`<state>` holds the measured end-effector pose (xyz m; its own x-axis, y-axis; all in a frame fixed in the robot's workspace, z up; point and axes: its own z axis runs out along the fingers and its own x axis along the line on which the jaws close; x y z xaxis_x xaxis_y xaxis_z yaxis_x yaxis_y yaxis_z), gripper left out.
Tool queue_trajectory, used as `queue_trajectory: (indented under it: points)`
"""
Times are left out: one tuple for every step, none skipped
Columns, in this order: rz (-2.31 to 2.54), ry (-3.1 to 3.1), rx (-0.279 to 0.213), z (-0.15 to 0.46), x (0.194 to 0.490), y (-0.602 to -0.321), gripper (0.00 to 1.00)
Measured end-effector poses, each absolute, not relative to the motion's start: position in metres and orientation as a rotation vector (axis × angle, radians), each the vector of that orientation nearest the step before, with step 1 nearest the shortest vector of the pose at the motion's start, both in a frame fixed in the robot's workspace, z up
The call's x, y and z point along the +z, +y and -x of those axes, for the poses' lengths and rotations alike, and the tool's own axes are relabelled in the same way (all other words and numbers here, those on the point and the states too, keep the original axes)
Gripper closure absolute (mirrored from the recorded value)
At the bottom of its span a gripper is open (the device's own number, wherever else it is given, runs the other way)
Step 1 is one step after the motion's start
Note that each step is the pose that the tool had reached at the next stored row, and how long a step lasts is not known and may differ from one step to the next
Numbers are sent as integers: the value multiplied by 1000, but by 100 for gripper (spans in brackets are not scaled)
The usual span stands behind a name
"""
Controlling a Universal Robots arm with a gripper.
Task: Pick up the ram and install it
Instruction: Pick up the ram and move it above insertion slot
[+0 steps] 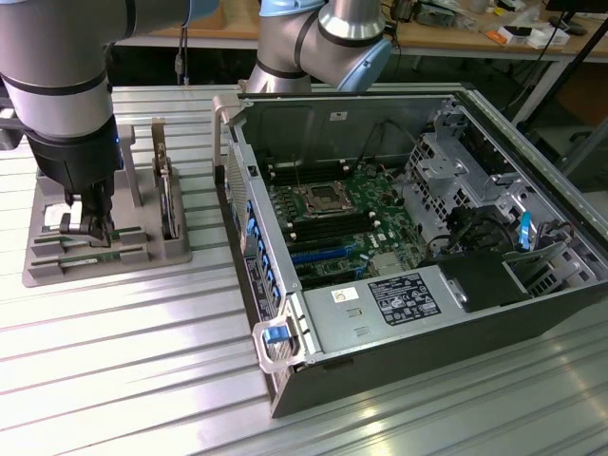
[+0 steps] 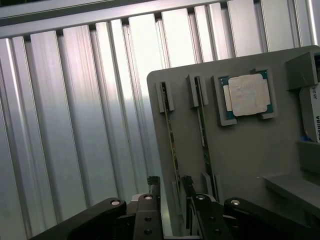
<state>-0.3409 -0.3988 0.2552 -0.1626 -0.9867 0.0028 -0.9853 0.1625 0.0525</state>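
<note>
Ram [image 2: 170, 125] stands on edge in a slot of the grey holder [image 2: 240, 160], which lies on the ribbed metal tabletop [image 2: 75, 125]. The end effector [image 2: 170, 182] is lowered over the near end of that stick. Its two dark fingers [image 2: 154, 182] stand spread, one on either side of the thin green board, with a gap between pad and board, so it is released rather than clenched. A second stick [image 2: 206, 130] stands in the next slot just beside the first. Beyond that, the square silver CPU [image 2: 246, 95] lies flat in its recess and the hard drive [image 2: 312, 112] stands at the holder's edge. In the exterior view the arm reaches down onto the holder at the exterior view's left, well apart from the open computer case [image 1: 380, 370] with its motherboard [image 1: 332, 218] exposed.
</note>
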Motion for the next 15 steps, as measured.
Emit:
queue_trajectory:
  points:
    - [-2009, -2367, -59, 341, 255, -399, 70]
    - [-2010, -2366, -59, 341, 254, -399, 70]
    - [-2010, -2366, -59, 341, 254, -399, 70]
    - [-2011, -2366, -59, 341, 254, -399, 70]
    - [-2011, -2365, -59, 341, 254, -399, 70]
    - [-2012, -2365, -59, 341, 253, -399, 70]
    - [-2012, -2365, -59, 341, 253, -399, 70]
    - [-2012, -2364, -59, 341, 252, -399, 70]
    - [-2013, -2364, -59, 341, 252, -399, 70]
    - [-2013, -2364, -59, 341, 251, -399, 70]
    - [-2013, -2363, -59, 341, 251, -399, 70]
    - [-2014, -2363, -59, 341, 251, -399, 70]
    - [-2014, -2363, -59, 341, 251, -399, 70]
    - [-2014, -2363, -59, 341, 250, -399, 70]
    - [-2015, -2362, -59, 341, 250, -399, 70]
